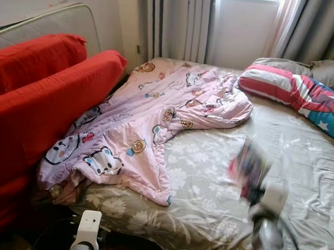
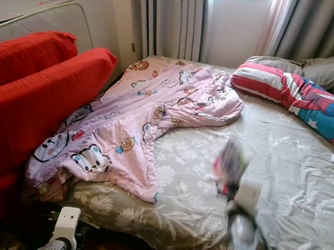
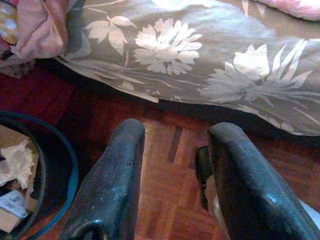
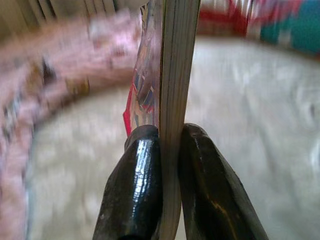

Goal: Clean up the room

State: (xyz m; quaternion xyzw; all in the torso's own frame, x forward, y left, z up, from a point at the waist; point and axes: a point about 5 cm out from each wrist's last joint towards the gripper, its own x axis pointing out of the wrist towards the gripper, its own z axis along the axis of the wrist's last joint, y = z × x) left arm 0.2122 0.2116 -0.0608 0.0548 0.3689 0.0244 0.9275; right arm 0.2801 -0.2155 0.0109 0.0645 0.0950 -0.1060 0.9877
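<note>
Right tool [image 4: 169, 150] clamped tight on a thin book [image 4: 172, 65], held edge-up above the bed [image 1: 207, 205] (motion-blurred). Left tool [image 3: 172, 175], fingers apart and empty, hangs low over the floor beside a bin [image 3: 55, 165].

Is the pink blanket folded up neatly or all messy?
Messy. The pink blanket lies crumpled across the bed, bunched near the striped pillow, with one end hanging over the bed's edge.
</note>
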